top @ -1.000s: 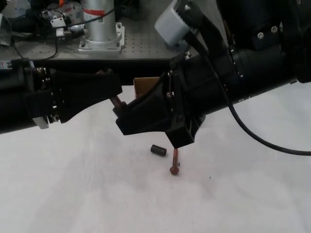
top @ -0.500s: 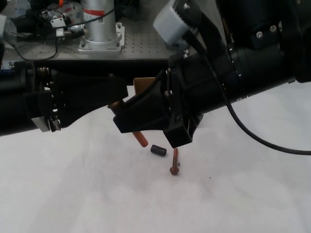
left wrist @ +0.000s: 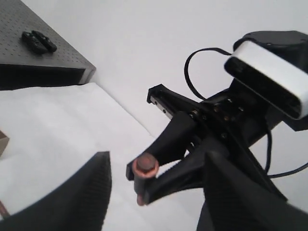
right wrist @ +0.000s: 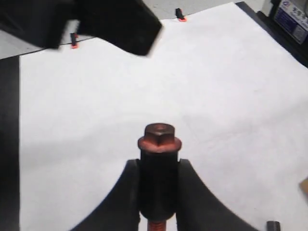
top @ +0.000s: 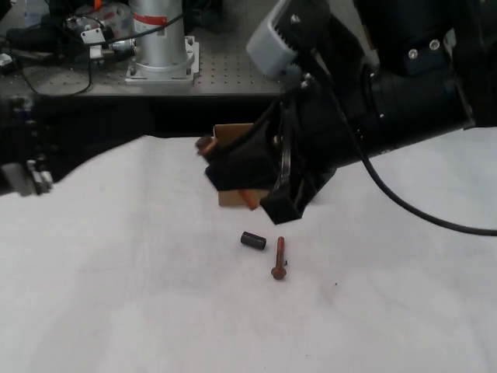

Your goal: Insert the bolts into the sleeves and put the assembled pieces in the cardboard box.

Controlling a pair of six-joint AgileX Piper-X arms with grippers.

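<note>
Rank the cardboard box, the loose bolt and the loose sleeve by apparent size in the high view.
1. Cardboard box, largest though partly covered.
2. Loose bolt.
3. Loose sleeve, smallest; it lies beside the bolt, so distance plays no part.

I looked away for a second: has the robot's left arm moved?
Yes. In the high view the left arm has drawn back toward the left edge, away from the cardboard box that it was close to.

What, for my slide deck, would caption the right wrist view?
Right gripper shut on a sleeved bolt, white cloth beyond.
</note>
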